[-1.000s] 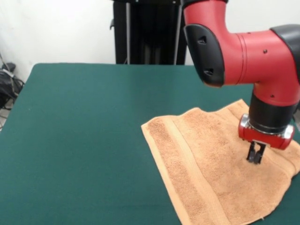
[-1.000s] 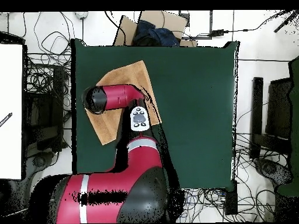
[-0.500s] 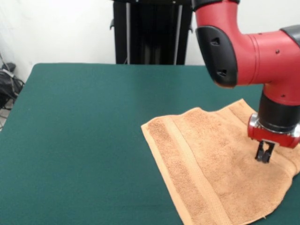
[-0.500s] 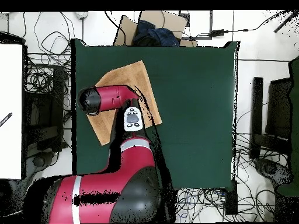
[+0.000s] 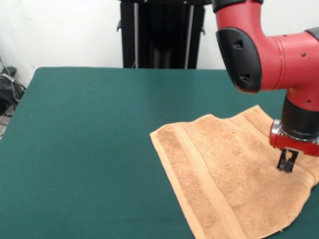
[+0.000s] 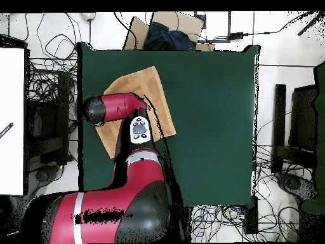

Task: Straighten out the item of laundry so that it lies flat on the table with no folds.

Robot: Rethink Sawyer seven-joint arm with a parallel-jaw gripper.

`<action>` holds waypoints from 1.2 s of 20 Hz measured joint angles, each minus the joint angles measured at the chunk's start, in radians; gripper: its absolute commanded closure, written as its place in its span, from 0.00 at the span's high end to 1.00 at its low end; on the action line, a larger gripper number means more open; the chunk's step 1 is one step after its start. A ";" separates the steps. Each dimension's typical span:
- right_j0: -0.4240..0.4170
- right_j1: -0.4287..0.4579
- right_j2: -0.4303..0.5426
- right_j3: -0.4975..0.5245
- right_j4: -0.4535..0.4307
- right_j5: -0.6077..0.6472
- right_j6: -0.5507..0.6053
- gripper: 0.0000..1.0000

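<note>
The arm point(image 5: 269, 55) has a glossy red shell with rounded, thick segments; a dark grey, almost black cap with two small recesses covers the joint end on its side; a few small dark screw holes show on the red shell beside this cap; below the cap the wrist is a black cylinder, then a red ring with a silver edge; seen from above, the arm point(image 6: 117, 107) carries a light grey oval panel with dark buttons, and the wide base has a white stripe.
</note>
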 measured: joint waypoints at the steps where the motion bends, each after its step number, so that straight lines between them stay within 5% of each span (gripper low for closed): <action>1: 0.000 0.000 0.000 0.000 0.001 0.000 0.000 0.00; 13: -0.005 -0.011 0.000 0.006 0.002 0.000 0.000 0.00; 24: -0.053 -0.151 0.000 0.094 0.020 0.001 0.000 0.00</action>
